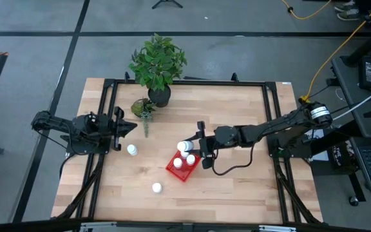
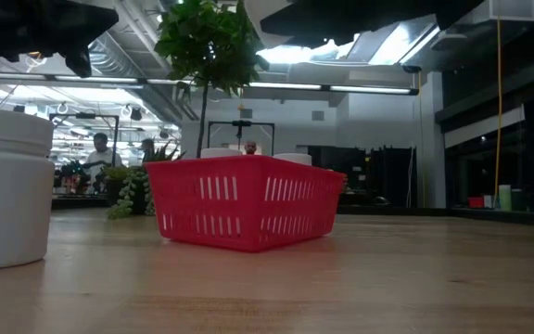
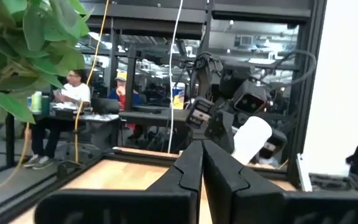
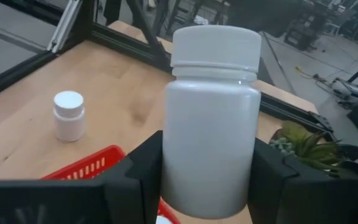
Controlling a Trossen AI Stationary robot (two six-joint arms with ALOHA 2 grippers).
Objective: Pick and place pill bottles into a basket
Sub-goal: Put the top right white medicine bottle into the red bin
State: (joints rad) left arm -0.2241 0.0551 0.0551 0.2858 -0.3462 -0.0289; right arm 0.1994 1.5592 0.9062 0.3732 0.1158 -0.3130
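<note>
Pale wood table [image 1: 237,187] — latticed basket [image 1: 183,169]

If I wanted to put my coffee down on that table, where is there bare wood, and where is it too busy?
Bare wood: the near right corner, below the right arm, and the near left corner beyond the loose bottle. Crowded: around the red basket, where the right gripper holds a bottle, and the far left by the plant pot.

A leafy potted plant [image 1: 158,64] stands at the far edge of the wooden table [image 1: 237,187]. A smaller trailing plant [image 1: 143,108] sits just beside its pot. Beyond the table, people [image 3: 67,99] sit at desks.
</note>
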